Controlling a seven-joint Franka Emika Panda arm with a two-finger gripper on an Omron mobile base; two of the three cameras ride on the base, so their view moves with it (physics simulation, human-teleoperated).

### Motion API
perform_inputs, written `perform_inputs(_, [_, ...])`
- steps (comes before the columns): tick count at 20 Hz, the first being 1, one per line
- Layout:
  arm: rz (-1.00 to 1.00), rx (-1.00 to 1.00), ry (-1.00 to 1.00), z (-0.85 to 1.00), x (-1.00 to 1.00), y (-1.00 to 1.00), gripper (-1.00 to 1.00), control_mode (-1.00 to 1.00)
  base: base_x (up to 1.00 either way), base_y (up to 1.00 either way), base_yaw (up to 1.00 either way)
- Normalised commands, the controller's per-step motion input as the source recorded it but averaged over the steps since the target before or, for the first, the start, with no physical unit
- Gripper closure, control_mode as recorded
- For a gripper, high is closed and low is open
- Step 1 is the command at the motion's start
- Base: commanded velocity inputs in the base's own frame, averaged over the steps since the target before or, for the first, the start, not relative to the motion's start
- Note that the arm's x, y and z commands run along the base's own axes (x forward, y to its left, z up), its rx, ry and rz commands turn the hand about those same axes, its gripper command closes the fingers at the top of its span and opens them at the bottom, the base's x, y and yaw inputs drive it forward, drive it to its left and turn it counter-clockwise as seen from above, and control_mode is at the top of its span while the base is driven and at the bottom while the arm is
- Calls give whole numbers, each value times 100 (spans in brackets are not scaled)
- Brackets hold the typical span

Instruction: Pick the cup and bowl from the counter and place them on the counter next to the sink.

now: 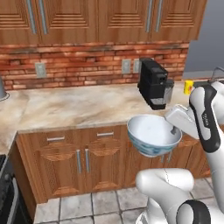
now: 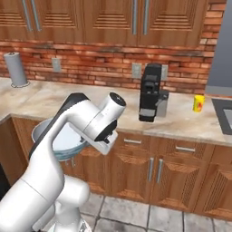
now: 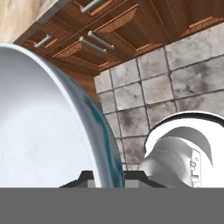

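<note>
The bowl [image 1: 153, 133], white inside and blue-grey patterned outside, hangs in the air in front of the brown cabinets, its rim above counter height. My gripper [image 1: 173, 130] is shut on its right rim. In the hand view the bowl's [image 3: 39, 127] rim runs down between the fingertips of the gripper [image 3: 105, 178]. In the right base view the bowl [image 2: 65, 144] is partly hidden behind my arm. The yellow cup [image 1: 188, 87] [image 2: 198, 103] stands on the beige counter [image 1: 78, 107] [image 2: 45, 102], to the right of the coffee machine. The sink's dark surround [image 2: 223, 113] lies just right of the cup.
A black coffee machine [image 1: 154, 83] [image 2: 151, 93] stands on the counter by the brick wall. A grey paper-towel roll [image 2: 17, 69] sits at the far left. The black stove edge [image 1: 6, 192] is low on the left. Tiled floor [image 3: 148, 87] lies beneath the bowl.
</note>
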Motion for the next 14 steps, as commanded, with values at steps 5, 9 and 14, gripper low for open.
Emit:
perform_inputs(5, [0,0,0,0,0,0,100,100,18,-76,0])
perform_inputs(9, [0,0,0,0,0,0,100,100,22,-99,0])
perform_inputs(14, [0,0,0,0,0,0,100,100,5,-100,-2])
